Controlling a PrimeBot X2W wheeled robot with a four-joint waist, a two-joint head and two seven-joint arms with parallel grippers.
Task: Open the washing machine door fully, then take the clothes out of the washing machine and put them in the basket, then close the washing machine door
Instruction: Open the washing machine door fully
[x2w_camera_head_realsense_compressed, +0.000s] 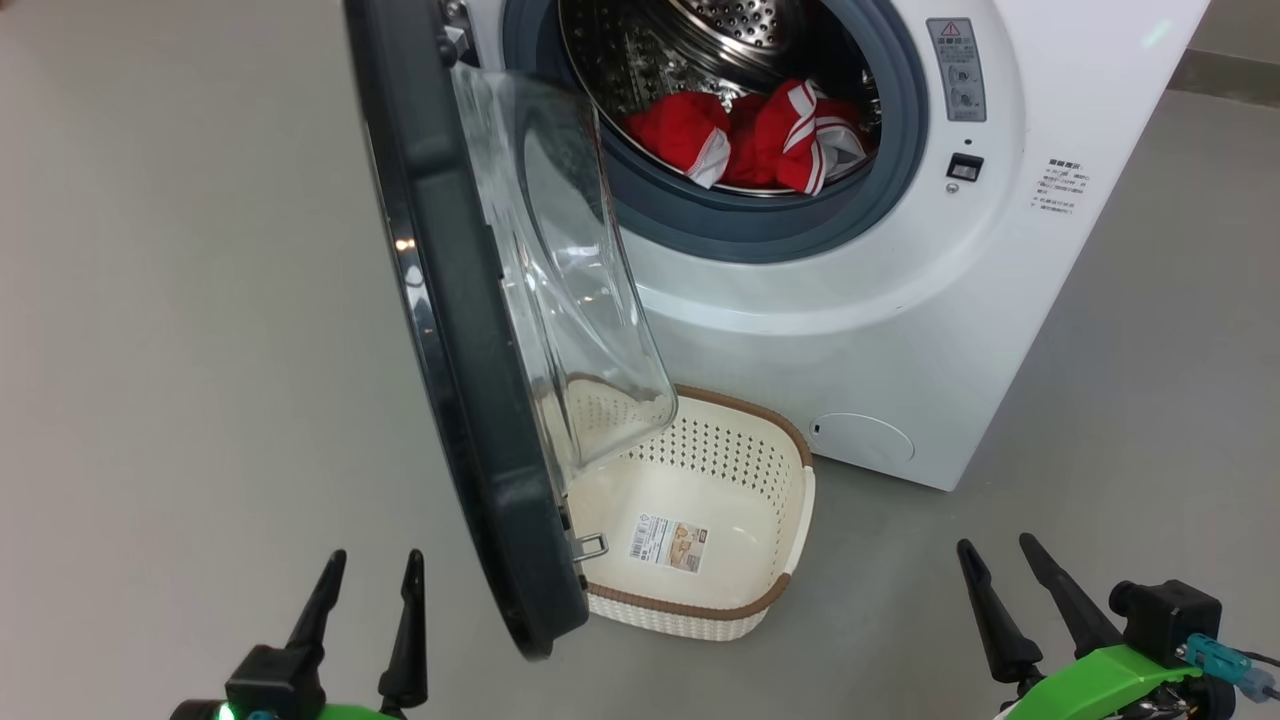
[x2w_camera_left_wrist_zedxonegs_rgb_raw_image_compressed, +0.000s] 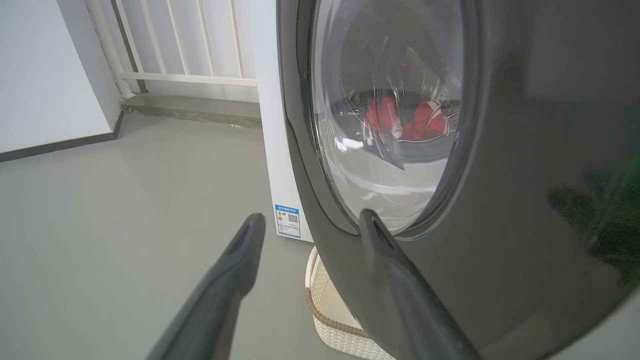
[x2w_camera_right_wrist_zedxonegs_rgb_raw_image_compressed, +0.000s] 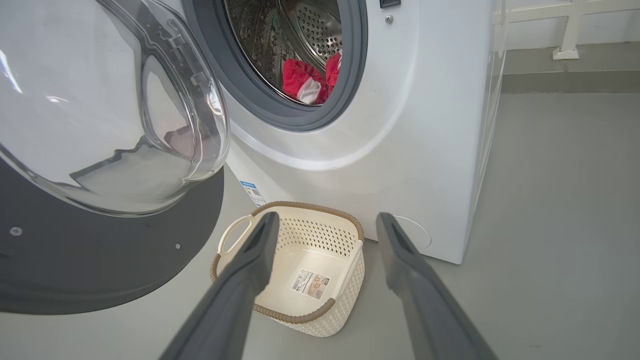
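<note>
I am looking at the big white washing machine (x2w_camera_head_realsense_compressed: 900, 330). The round, dark-rimmed washing machine door (x2w_camera_head_realsense_compressed: 470, 330) is hanging open, sticking out over one end of the cream basket (x2w_camera_head_realsense_compressed: 690, 608), which is sitting empty just in front. The red and white clothes (x2w_camera_head_realsense_compressed: 760, 135) are lying inside the machine.

Long dark tapered fingers (x2w_camera_head_realsense_compressed: 1070, 600), bright green wrist shell (x2w_camera_head_realsense_compressed: 1110, 675), black block (x2w_camera_head_realsense_compressed: 1170, 615), possibly teal plug (x2w_camera_head_realsense_compressed: 1215, 660)
</note>
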